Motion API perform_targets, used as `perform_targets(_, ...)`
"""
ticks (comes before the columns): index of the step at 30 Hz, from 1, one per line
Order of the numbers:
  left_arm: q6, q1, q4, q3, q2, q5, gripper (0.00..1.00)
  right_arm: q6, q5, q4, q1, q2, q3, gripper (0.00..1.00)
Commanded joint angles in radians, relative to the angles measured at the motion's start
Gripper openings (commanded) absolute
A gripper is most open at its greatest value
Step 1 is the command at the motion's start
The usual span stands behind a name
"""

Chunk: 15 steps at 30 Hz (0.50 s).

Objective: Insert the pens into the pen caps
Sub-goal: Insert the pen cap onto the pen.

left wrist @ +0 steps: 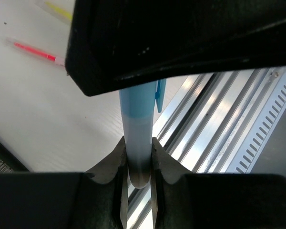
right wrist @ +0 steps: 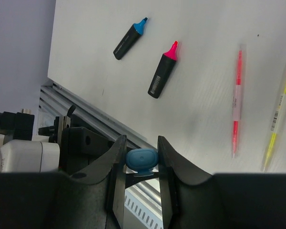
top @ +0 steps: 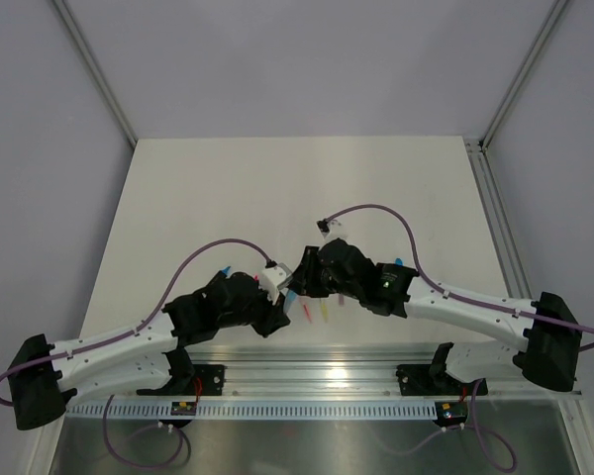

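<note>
Where the two arms meet at the near middle of the surface (top: pixel 277 178), the left hand (left wrist: pixel 138 155) is pinching a pale-blue pen (left wrist: pixel 136 119) between both fingers, gripping it close to one end. The barrel runs straight out from the fingers. Its other end meets a blue cap (right wrist: pixel 142 160) with a small clip on one side. How far the pen sits inside the cap cannot be told, since the right arm's black body covers that end in the left wrist view.

The right hand (right wrist: pixel 141 144) is closed on that blue cap, with one finger pressed against each side of it. Both hands face each other with pen and cap in line between them, over the surface, short of the metal rail (top: pixel 317 361) that runs along the near edge.

Four other pens lie on the surface in the right wrist view:
- A black marker with a blue tip (right wrist: pixel 130 39) lies uncapped.
- A black marker with a pink tip (right wrist: pixel 163 70) lies beside it, roughly parallel but not touching, also uncapped.
- A red-pink thin pen (right wrist: pixel 237 102) lies well apart from the markers.
- A yellow thin pen (right wrist: pixel 279 114) lies alongside the red-pink one, apart from it.

From above, the thin pens sit near the hands, just to their right, close to the near edge.
</note>
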Motion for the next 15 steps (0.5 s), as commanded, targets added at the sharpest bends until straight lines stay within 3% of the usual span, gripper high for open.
perform_targets(1, 0.034, 0.011, 0.540, 0.216, -0.035, -0.046, 0.00, 0.073, -0.123, -0.038, 0.118, 0.068, -0.071, 0.00)
perform_targets(6, 0.033, 0.011, 0.546, 0.249, -0.017, -0.031, 0.00, 0.095, -0.114, 0.018, 0.146, 0.100, -0.088, 0.00)
perform_targets(12, -0.013, 0.010, 0.566, 0.196, -0.007, 0.003, 0.00, 0.080, 0.059, 0.006, 0.140, 0.074, -0.047, 0.00)
perform_targets(15, -0.052, 0.010, 0.586, 0.139, -0.024, 0.006, 0.00, 0.074, 0.159, -0.005, 0.134, 0.055, -0.012, 0.11)
